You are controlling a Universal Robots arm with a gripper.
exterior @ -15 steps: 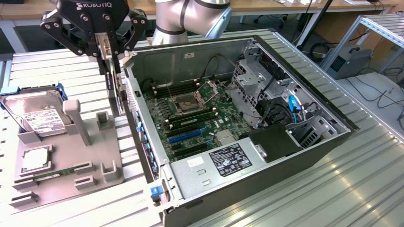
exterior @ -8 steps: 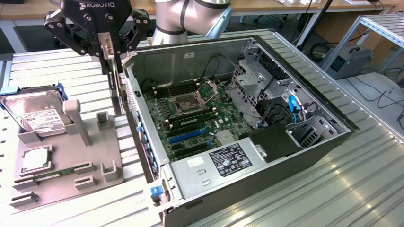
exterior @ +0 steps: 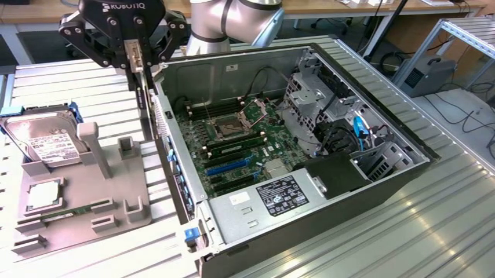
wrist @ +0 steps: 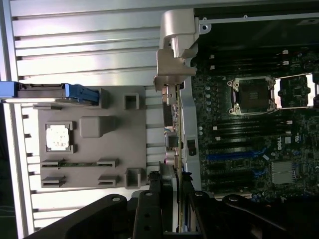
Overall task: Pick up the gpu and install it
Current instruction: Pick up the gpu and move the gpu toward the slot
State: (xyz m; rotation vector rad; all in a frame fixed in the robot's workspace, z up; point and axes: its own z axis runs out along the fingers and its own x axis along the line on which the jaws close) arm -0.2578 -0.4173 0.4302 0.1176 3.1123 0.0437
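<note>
Exterior view: your jaws are clamped on the gpu (exterior: 142, 104), which hangs upright and edge-on below them, clear of the bench (exterior: 433, 231). The card sits at the wall of the open case (exterior: 232, 63) on the exterior view's left, between that wall and the grey tray (exterior: 85, 197) that carries the hard drive (exterior: 43, 142). From here you cannot tell whether it hangs over the rim or just outside it.

Wrist view: you look along the gpu (wrist: 175, 149) edge-on, with its silvery bracket (wrist: 174, 59) at the end away from the jaws. The card runs along the case wall, beside the motherboard (wrist: 249, 139) rather than over it. The blue slot (wrist: 224, 155) lies apart from the card, further across the board.

By my judgement you are in the carry step: the pickup is done and the install is not. Seating the card calls for getting it over the board, with its contact edge parallel to a slot and directly above it, and its bracket meeting the case wall. The fit looks tight, so any tilt or offset risks catching the rim or the parts around the socket (exterior: 232, 123).
</note>
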